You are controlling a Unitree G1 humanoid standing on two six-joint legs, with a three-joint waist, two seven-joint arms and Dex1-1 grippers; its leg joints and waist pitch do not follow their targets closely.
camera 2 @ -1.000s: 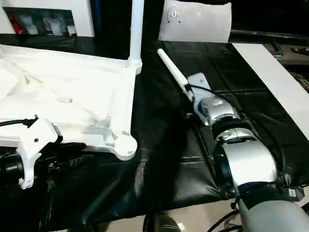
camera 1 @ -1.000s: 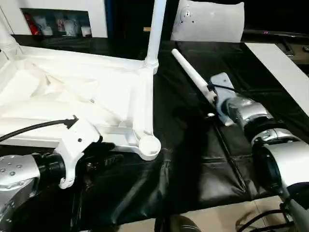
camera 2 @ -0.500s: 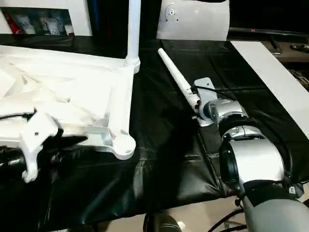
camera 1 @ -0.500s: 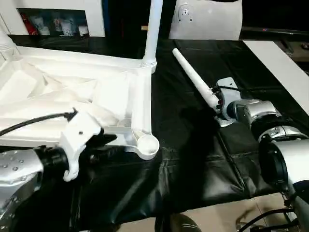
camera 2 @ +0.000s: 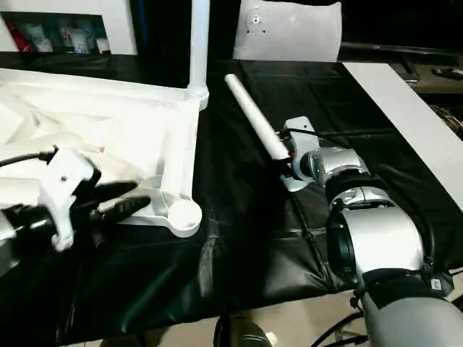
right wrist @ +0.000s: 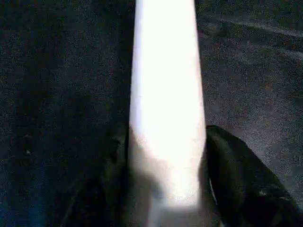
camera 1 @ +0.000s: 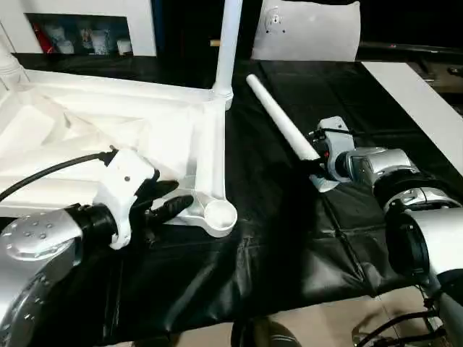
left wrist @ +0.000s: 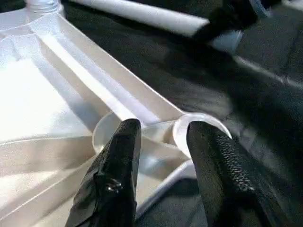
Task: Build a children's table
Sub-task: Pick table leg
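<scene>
Right gripper (camera 1: pixel 317 160) clamping loose leg (camera 1: pixel 278 124) near its end: risk slip/droop on lift. Left gripper (left wrist: pixel 161 142) part-open, empty, at near-corner socket (camera 1: pixel 219 215); could nudge table top (camera 1: pixel 108 134).

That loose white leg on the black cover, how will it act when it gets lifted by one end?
The loose leg looks like rigid plastic, so it probably stays straight. Being round, it could roll if released. The right tool holds one end, so the long free end may droop.

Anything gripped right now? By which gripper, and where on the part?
Right gripper has its fingers on either side of the loose leg at its near end. Left gripper holds nothing, open by the tabletop's corner socket.
</scene>
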